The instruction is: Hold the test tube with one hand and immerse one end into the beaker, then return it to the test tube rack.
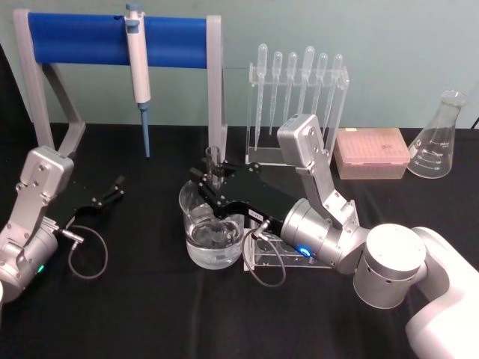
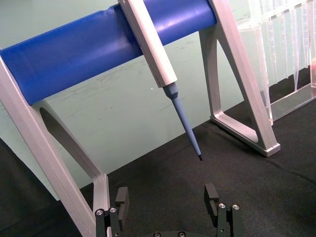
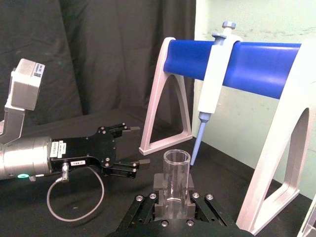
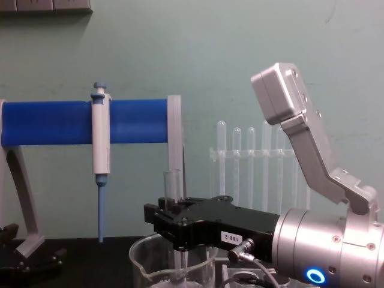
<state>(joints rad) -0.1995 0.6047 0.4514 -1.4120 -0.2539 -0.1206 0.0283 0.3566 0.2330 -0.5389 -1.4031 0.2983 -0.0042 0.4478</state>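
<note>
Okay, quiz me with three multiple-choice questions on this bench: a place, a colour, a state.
1. The test tube is: A racked; B upright in the beaker; C lying flat.
2. The bar holding the pipettor is: A red; B blue; C yellow.
3. The left gripper is: A open; B shut on the pipettor; C gripping the beaker.
B, the right gripper holds it with its lower end in the beaker; B, the bar shows blue; A, its jaws stand apart, empty.

A white label [image 4: 229,236] on the black right gripper [image 4: 161,215] reads "188-2", while the printed markings on the glass flask [image 1: 440,138] are too small to read.
</note>
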